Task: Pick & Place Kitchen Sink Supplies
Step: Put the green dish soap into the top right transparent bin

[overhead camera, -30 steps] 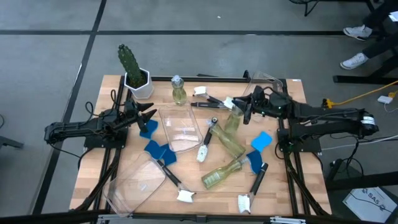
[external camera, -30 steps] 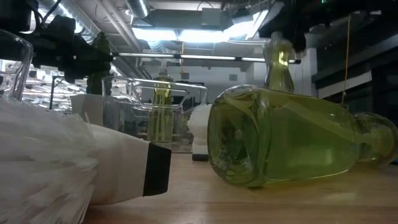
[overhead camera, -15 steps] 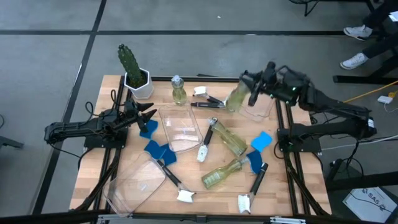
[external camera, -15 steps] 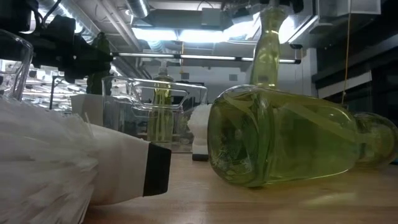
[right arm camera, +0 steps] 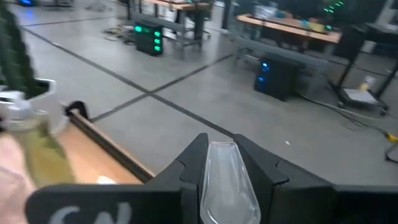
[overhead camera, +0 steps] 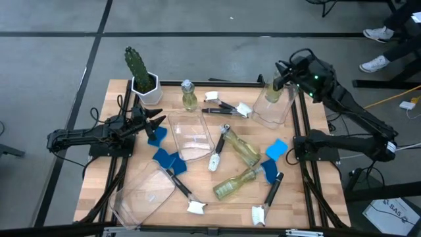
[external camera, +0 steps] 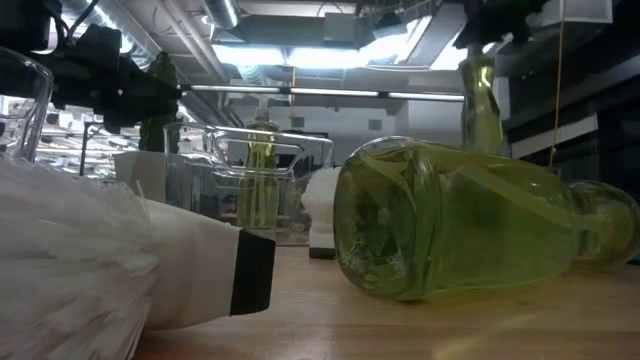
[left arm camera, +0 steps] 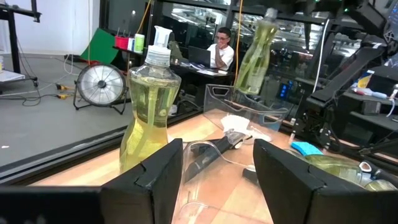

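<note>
Above the far right corner of the table (overhead camera: pixel 99 164), the right gripper (overhead camera: pixel 279 80) holds a soap bottle (overhead camera: pixel 272 93) by its pump top, the bottle hanging upright over a clear bin (overhead camera: pixel 273 110). A second ago the same gripper was already holding that bottle tilted in the air over the right side of the table; half a second ago the bottle swung tilted in mid-air, just short of the bin. The left gripper (overhead camera: pixel 158 121) has not moved, resting near the left edge with its fingers partly open over a blue sponge (overhead camera: pixel 156 135), holding nothing. The other supplies lie as they did: one bottle (overhead camera: pixel 189 96) stands by the potted cactus (overhead camera: pixel 139 72), two more (overhead camera: pixel 245 149) (overhead camera: pixel 237 183) lie on their sides near mid-table, further sponges (overhead camera: pixel 277 148) and brushes (overhead camera: pixel 218 153) are scattered around two more clear bins (overhead camera: pixel 191 135) (overhead camera: pixel 145 194).
</note>
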Available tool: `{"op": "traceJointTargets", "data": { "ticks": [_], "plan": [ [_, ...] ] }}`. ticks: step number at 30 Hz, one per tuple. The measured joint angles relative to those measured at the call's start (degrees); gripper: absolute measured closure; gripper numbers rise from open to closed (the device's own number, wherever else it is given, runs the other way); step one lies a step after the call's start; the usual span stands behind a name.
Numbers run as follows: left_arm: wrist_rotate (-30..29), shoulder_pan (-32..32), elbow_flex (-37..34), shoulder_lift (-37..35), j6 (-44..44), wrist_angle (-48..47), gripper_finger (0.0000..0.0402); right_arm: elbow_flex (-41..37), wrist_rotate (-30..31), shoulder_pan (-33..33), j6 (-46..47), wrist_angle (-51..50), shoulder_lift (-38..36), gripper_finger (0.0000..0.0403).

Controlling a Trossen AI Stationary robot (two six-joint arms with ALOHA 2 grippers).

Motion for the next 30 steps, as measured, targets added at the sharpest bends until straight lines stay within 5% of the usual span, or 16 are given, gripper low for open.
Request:
{"op": "traceJointTargets", "data": {
  "ticks": [16,21,30],
  "plan": [
    [0.0,-0.02,0.01,0.02,-0.01,0.01,0.0211,-22.64,2.23,-12.29,2.12,25.25,-0.02,0.0338],
    [0.0,-0.02,0.0,0.0,0.0,0.0,0.021,-25.71,2.19,-12.54,-0.03,34.41,0.86,0.0338],
    [0.01,-0.01,0.01,0.0,0.0,0.0,0.021,-26.56,0.09,-14.12,4.24,36.63,6.51,0.0338]
  ]
}}
